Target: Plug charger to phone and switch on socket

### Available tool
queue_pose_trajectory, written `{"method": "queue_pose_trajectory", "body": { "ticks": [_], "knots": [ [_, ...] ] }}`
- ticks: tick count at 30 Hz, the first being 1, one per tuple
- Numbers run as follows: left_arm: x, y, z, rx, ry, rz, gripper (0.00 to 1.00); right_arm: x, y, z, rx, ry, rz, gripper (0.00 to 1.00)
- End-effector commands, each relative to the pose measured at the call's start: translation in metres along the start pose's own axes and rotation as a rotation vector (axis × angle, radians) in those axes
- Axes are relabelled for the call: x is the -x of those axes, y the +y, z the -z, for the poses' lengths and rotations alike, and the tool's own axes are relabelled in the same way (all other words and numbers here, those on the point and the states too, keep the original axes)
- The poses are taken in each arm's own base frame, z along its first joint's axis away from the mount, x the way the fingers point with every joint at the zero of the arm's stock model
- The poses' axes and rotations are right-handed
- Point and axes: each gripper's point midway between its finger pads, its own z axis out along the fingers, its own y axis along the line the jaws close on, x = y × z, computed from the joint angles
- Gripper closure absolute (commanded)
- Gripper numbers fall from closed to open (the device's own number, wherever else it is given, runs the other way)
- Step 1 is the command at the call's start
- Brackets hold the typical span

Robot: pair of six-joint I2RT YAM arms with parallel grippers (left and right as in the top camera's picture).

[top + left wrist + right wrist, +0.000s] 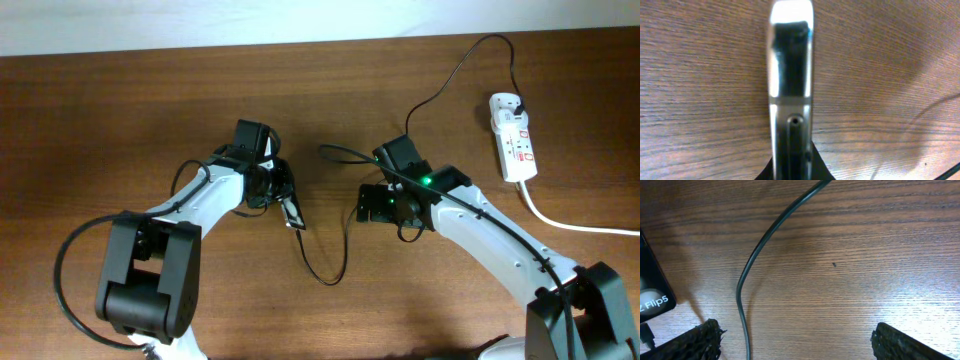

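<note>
Phone (291, 210) sits just left of frame center in the overhead, a narrow dark slab slanting down-right on the wooden table (120, 110). In the left wrist view the phone (790, 65) shows edge-on, a silver rim running up the middle of the frame. In the right wrist view its face (652, 290) is at the left edge, with the white "Z Flip5" label at the lower end. Left gripper (275, 190) is at the phone's upper end with its fingers closed onto it, seen as dark flares on both sides of the rim at the bottom of the left wrist view. Charger (327, 282) is a thin black cable that runs from the phone's lower end down into a loop and back up under the right arm. It then arcs across the upper right to a black plug (520, 103) in the top end of the socket (513, 140). The tip meets the phone's lower end, but I can't tell if it's seated. Right gripper (375, 203) is right of center, close to the phone but apart from it. In its wrist view the gripper (797, 340) is spread wide and holds nothing, with the cable (757, 247) passing near the left-hand finger. The socket lies at the far upper right, and its switch state is unreadable. A thick white cord (560, 222) leaves it toward the right edge.
</note>
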Motion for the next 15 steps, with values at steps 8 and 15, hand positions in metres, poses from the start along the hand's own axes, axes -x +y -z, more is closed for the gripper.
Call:
{"method": "queue_pose_trajectory", "body": {
  "ticks": [8,15],
  "knots": [
    [0.0039,0.0179,-0.0014,0.095,-0.037,-0.021,0.92,0.0055,-0.0019,0.0051,-0.008,-0.026,-0.002,0.01],
    [0.0038,0.0179,-0.0014,0.095,-0.037,-0.022,0.86,0.0055,-0.0019,0.0051,-0.008,-0.026,-0.002,0.01]
  ]
}}
